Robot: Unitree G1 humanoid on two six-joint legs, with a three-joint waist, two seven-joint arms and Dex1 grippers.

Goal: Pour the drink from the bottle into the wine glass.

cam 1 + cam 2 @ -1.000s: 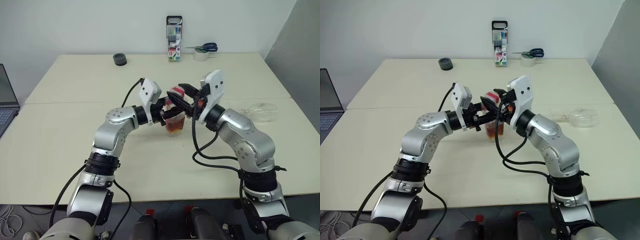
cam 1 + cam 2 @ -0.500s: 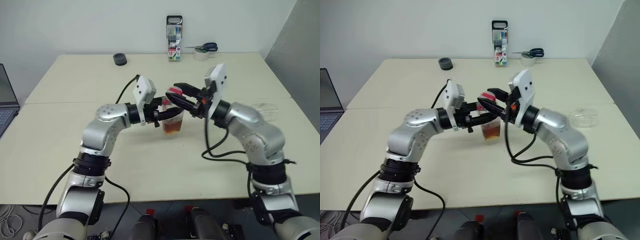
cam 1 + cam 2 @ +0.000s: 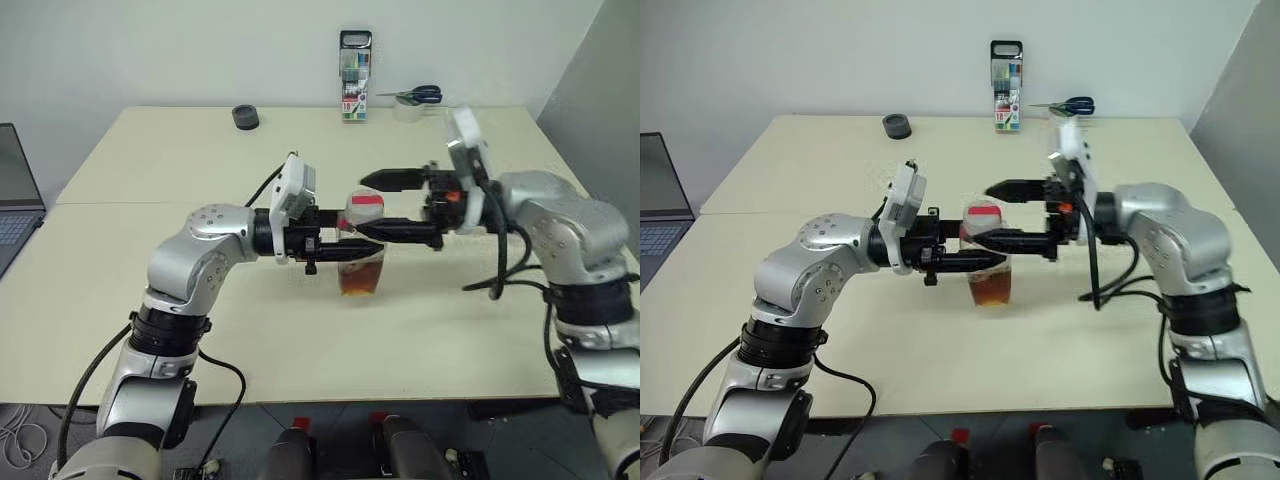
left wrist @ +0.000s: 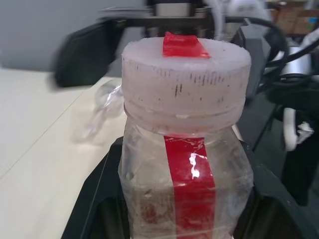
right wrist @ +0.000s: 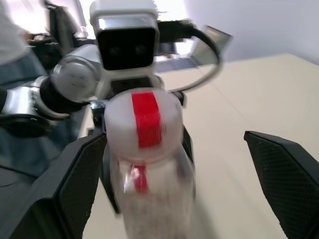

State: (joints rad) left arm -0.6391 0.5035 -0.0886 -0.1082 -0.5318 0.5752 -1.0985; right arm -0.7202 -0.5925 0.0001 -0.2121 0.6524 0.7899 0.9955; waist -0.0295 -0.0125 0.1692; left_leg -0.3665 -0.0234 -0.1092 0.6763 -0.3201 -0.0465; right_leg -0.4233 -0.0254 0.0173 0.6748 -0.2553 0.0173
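The small clear plastic bottle [image 3: 361, 250] with a pale cap and a red strip running over the cap and down its side is held upright in the air above the middle of the cream-coloured bench [image 3: 150, 170], and everything else is placed from it. Reddish-brown translucent drink [image 3: 360, 279] fills the bottle's lower part. The left gripper [image 3: 336, 240] reaches in level from the bottle's left and is clamped on the bottle's body just below the cap; in the left wrist view its black fingers [image 4: 94, 199] hug both sides of the clear wall while the capped neck [image 4: 185, 82] rises between them. The right gripper [image 3: 372, 205] comes in level from the bottle's right with its two black fingers spread wide apart, one finger [image 3: 392, 179] above and behind the cap, the other [image 3: 395, 233] running along the bottle's upper part in the head views; whether that one touches the bottle I cannot tell. In the right wrist view the two fingers [image 5: 75, 184] stand well to either side of the bottle [image 5: 147, 164], holding nothing. The cap is on. Behind the bottle, at the bench's far edge, stands an upright black-topped pack of coloured pens [image 3: 354, 75]; to the right of the pack lie blue-handled scissors [image 3: 412, 95] on a roll of tape, and to the left of the pack sits a small dark round roll [image 3: 244, 117]. Far to the bottle's left, a laptop [image 3: 12, 200] shows at the bench's edge.
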